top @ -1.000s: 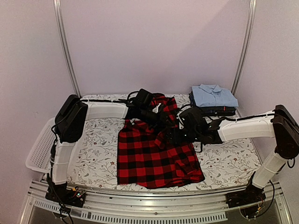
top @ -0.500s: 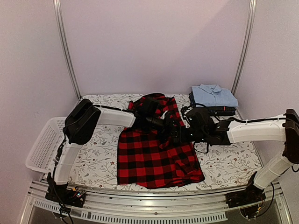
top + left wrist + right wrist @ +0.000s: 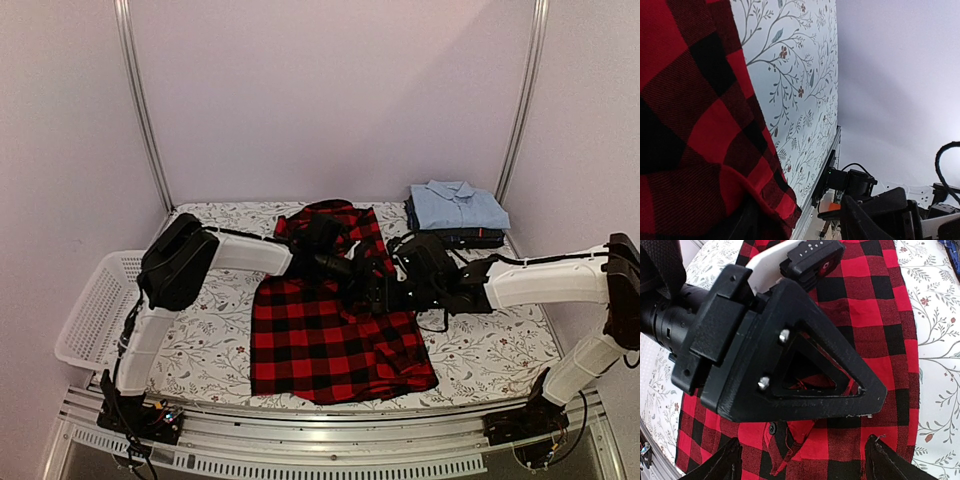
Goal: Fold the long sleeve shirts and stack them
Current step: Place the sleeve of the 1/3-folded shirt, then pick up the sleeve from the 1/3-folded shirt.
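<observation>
The red-and-black check shirt (image 3: 330, 335) lies spread on the floral table cover, its collar end toward the back. My left gripper (image 3: 362, 287) is low over its right middle. In the left wrist view the jaws (image 3: 797, 220) stand apart, and a fold of the check cloth (image 3: 700, 130) hangs over one finger. My right gripper (image 3: 388, 296) faces it from the right, open just above the cloth (image 3: 855, 300) with nothing between its fingers (image 3: 888, 460). A folded light blue shirt (image 3: 457, 205) tops a dark navy folded shirt (image 3: 462, 238) at the back right.
A white mesh basket (image 3: 92, 318) hangs off the table's left edge. The left gripper's black triangular finger (image 3: 790, 375) fills much of the right wrist view, close in front of my right gripper. The table's front rail (image 3: 330, 455) runs along the near edge.
The left arm's elbow has swung forward and its jaws have widened. The right arm has shifted slightly sideways. The shirt's lower half lies as before.
</observation>
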### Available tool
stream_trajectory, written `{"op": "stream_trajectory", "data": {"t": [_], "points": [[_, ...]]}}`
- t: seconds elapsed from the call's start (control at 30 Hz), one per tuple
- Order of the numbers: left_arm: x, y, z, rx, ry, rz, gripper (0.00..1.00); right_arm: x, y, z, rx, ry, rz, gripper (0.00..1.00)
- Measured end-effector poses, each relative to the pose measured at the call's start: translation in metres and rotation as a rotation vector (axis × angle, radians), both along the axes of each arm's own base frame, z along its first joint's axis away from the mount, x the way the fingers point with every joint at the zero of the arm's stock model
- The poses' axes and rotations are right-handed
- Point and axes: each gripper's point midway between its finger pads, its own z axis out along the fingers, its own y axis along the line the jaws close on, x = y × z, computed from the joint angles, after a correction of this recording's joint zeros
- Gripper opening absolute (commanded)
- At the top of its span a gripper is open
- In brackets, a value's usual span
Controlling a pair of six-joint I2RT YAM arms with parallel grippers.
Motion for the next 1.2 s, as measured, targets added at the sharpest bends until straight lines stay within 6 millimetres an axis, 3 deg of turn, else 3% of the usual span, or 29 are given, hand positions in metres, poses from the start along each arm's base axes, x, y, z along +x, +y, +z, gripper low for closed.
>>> {"op": "stream_trajectory", "data": {"t": [0.13,0.37,0.57,0.7,0.83,0.97,1.1,1.2], "points": [[0.004,0.004,0.011,-0.005,-0.035,-0.006,0.56,-0.002,0.004,-0.008,0.002,0.025,0.015,0.73],[0.012,0.009,0.035,-0.033,-0.095,-0.009,0.56,-0.009,0.014,-0.042,-0.004,0.117,0.034,0.67],[0.021,0.020,0.035,-0.016,-0.107,0.007,0.56,-0.004,0.026,-0.045,0.028,0.131,0.028,0.60],[0.030,0.038,0.046,-0.010,-0.126,0.033,0.56,0.001,0.032,-0.045,0.039,0.130,0.018,0.46],[0.039,0.058,0.062,0.001,-0.165,0.067,0.56,0.007,0.039,-0.042,0.051,0.126,0.010,0.27],[0.038,0.090,0.081,0.034,-0.220,0.110,0.56,0.009,0.040,-0.043,0.036,0.135,0.004,0.03],[0.030,0.135,0.092,0.083,-0.261,0.168,0.56,0.017,0.038,-0.036,0.008,0.126,-0.004,0.00],[0.023,0.174,0.087,0.148,-0.284,0.224,0.55,0.032,0.041,-0.014,0.004,0.094,0.001,0.00]]}}
